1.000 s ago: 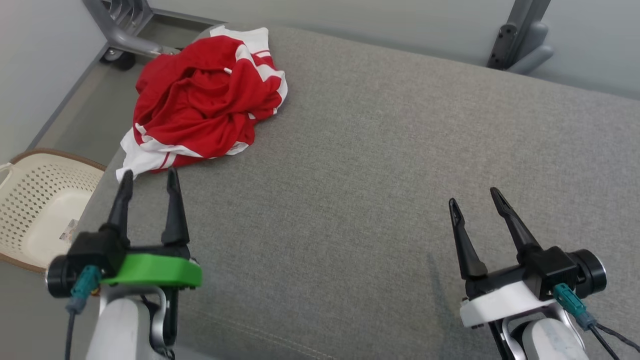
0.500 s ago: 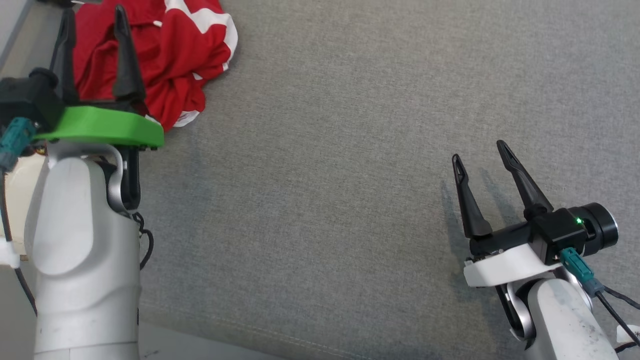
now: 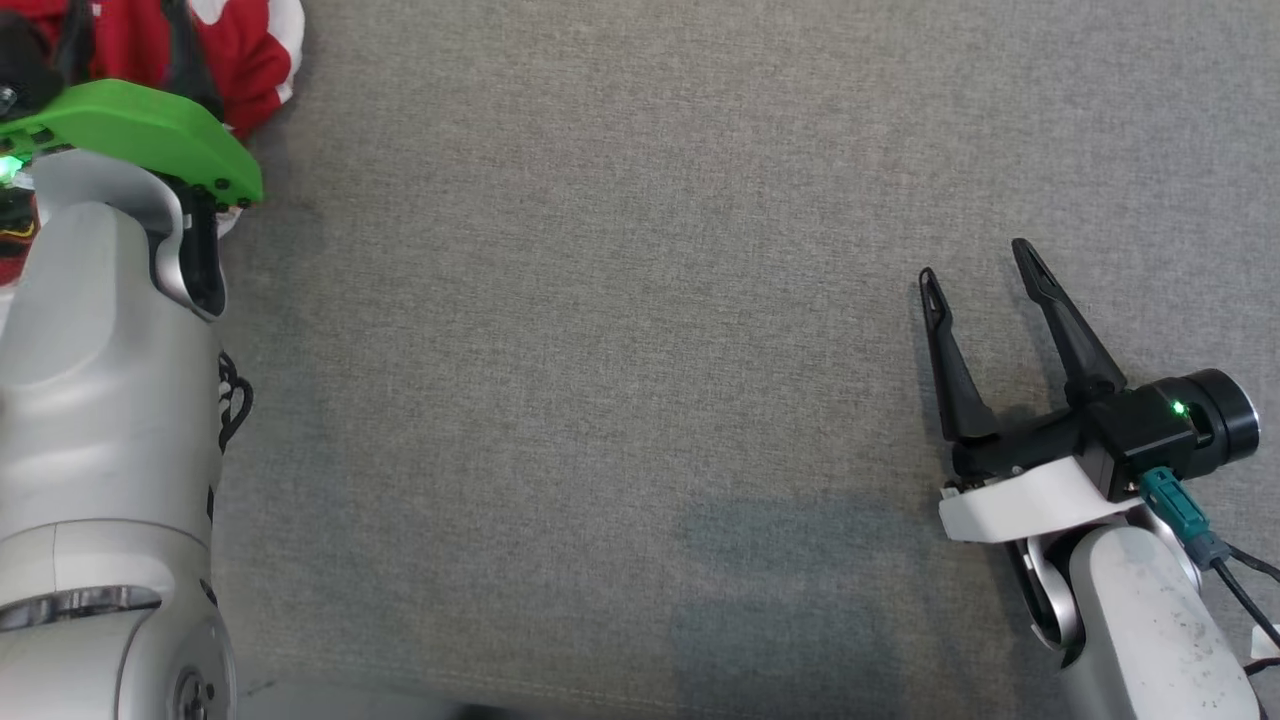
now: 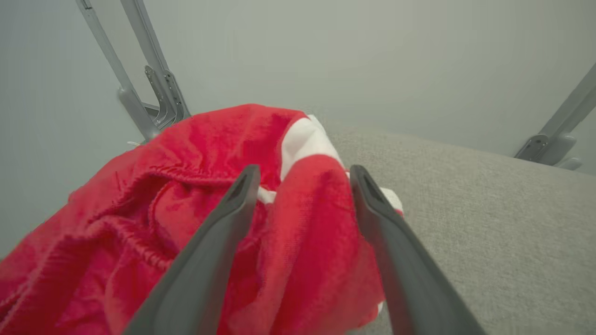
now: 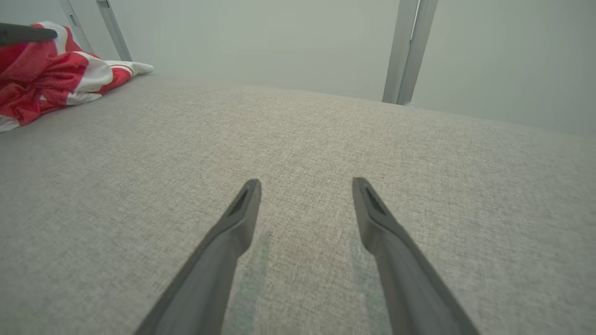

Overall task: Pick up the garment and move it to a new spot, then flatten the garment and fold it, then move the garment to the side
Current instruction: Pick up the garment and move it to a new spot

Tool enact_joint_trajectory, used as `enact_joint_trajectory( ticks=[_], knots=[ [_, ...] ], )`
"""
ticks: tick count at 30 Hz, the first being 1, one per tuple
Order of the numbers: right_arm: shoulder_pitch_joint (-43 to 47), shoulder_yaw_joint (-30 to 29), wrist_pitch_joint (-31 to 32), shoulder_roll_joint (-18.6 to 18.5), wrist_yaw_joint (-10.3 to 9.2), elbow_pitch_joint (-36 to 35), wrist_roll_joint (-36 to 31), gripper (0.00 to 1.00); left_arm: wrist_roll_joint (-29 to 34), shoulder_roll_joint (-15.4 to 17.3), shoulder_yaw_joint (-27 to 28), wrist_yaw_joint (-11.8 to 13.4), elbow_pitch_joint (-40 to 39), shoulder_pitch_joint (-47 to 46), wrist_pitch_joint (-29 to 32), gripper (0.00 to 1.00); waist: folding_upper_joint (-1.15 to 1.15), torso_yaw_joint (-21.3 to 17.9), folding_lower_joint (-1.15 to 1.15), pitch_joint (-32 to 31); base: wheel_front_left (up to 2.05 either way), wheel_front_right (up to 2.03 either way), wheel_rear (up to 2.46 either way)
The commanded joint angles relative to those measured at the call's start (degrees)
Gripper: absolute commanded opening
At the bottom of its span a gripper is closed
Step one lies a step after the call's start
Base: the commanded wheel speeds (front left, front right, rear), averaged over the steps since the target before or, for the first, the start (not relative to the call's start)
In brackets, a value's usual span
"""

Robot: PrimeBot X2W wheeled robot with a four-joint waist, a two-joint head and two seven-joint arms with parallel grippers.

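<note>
On grey cushion (image 3: 600,350), crumpled red-and-white garment (image 4: 153,186), left claw (image 4: 302,173) wide, right claw (image 3: 975,260) wide

No writing, label, brand, number or sign can be read in any view.

Grey fabric surface (image 3: 620,300); crumpled red-white garment (image 4: 186,223) on it.
</note>
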Motion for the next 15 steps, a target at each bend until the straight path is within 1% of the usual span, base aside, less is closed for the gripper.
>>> enact_joint_trajectory(
  ticks=[1,4,6,8,11,13,14,15],
  knots=[
    [-0.61,-0.15,-0.16,-0.19,0.00,-0.39,-0.24,1.00,0.65,0.21,-0.36,0.91,3.08,-2.61,0.75,1.00,0.00,-1.45,-0.01,2.22,0.00,0.00,0.00],
    [-0.84,0.21,-0.15,-0.07,0.00,-0.30,-0.23,1.00,0.94,0.65,-1.02,2.21,8.36,-4.49,3.12,1.00,0.00,-1.68,-0.01,2.69,0.00,0.00,0.00],
    [-1.02,0.41,-0.15,0.00,0.00,-0.27,-0.22,1.00,1.18,1.00,-1.22,2.58,9.58,-5.06,3.66,1.00,0.00,-1.81,-0.01,2.83,0.00,0.00,0.00],
    [-1.41,0.68,-0.15,0.10,0.00,-0.22,-0.17,1.00,1.45,1.72,-1.51,4.06,11.23,-5.83,4.38,1.00,0.00,-2.01,-0.01,3.12,0.00,0.00,0.00],
    [-1.72,0.79,-0.14,0.28,0.00,-0.14,-0.11,1.00,1.28,1.70,-1.45,6.08,12.53,-6.21,4.38,1.00,0.00,-1.98,-0.01,3.46,0.00,0.00,0.00],
    [-1.87,0.99,-0.14,0.36,0.00,0.09,-0.01,1.00,0.94,1.64,-1.44,6.30,13.03,-6.13,4.25,1.00,0.00,-1.81,-0.01,3.49,0.00,0.00,0.00],
    [-1.90,1.05,-0.14,0.36,0.00,0.21,0.02,1.00,0.61,1.55,-1.29,6.29,13.14,-6.08,3.92,0.81,0.00,-1.68,-0.01,3.44,0.00,0.00,0.00],
    [-1.86,0.99,-0.14,0.37,0.00,0.33,0.04,1.00,0.28,1.32,-1.12,6.17,13.23,-6.03,3.28,0.31,0.00,-1.47,-0.01,3.31,0.00,0.00,0.00]
  ],
)
